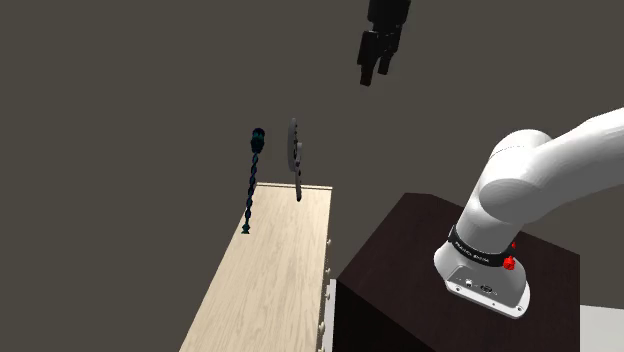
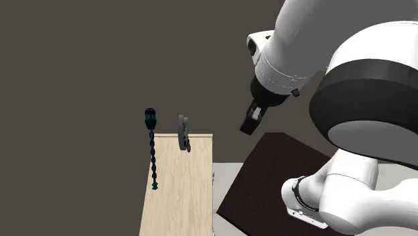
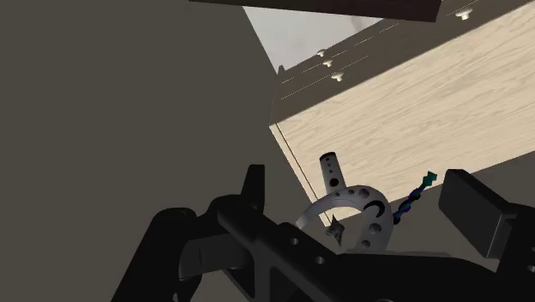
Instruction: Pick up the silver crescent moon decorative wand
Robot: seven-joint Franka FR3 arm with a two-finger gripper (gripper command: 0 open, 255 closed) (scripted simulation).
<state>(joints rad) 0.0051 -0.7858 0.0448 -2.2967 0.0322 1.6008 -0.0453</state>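
The silver crescent moon wand [image 1: 296,156] stands upright at the far end of a light wood dresser top [image 1: 275,280], its pierced crescent head up. It also appears as wand [image 2: 182,133] and wand [image 3: 353,208]. My black gripper [image 1: 374,72] hangs high in the air, well above the wand and toward the shoulder view's right, apart from it. Its fingers stand apart with nothing between them. The gripper [image 2: 248,127] sits beside the dresser's far corner in the second exterior view. Seen from the wrist, the gripper [image 3: 357,184] looks down on the crescent.
A dark blue twisted wand [image 1: 250,186] stands upright just beside the silver one, seen again as the blue wand [image 2: 153,149]. Drawer knobs [image 1: 327,290] line the dresser's side. The dark brown stand [image 1: 400,290] lies at the lower right. Plain dark walls lie behind.
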